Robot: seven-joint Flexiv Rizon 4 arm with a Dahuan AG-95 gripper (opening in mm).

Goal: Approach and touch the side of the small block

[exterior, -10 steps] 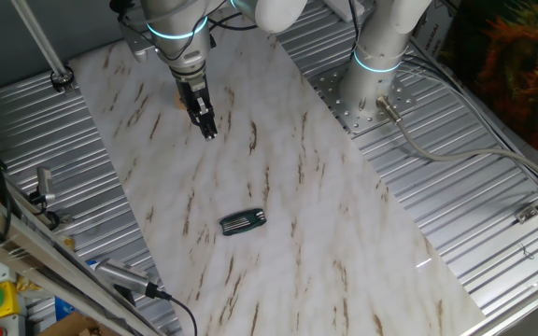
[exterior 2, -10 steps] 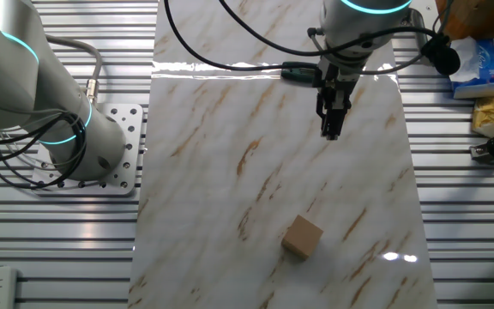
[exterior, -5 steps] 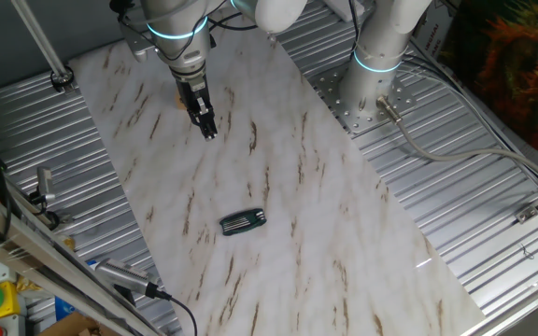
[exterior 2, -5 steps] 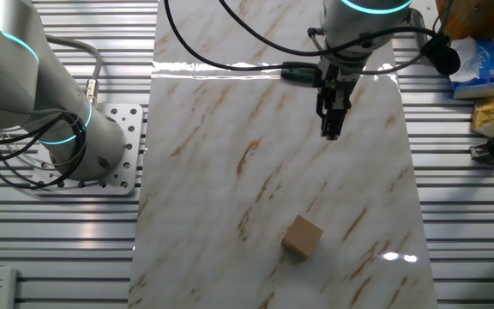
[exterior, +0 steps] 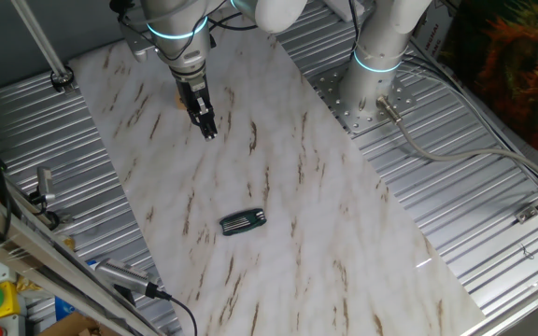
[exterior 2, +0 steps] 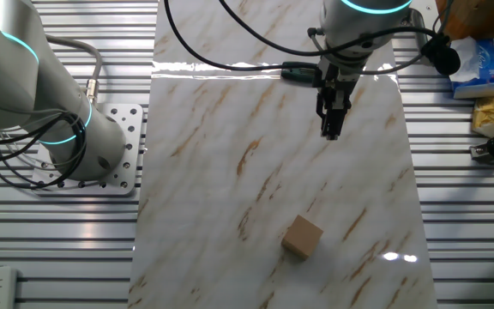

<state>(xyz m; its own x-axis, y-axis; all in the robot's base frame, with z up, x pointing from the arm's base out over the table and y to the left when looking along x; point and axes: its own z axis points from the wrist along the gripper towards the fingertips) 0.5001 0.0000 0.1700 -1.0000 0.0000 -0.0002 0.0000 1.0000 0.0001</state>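
Note:
The small block [exterior 2: 302,237] is a light tan cube on the marble-patterned board, near its front edge in the other fixed view. Only a bit of it shows behind the gripper in the one fixed view. My gripper [exterior 2: 330,133] points down above the board, well behind the block and a little to its right, apart from it. Its two dark fingers are apart with nothing between them. In the one fixed view the gripper [exterior: 209,133] hangs over the far left part of the board.
A dark ribbed oblong object [exterior: 242,222] lies on the board in the one fixed view. The arm's base [exterior 2: 93,146] stands on a bolted plate left of the board. Ribbed metal table [exterior 2: 470,223] surrounds the board. Boxes and clutter [exterior 2: 478,69] sit at the far right.

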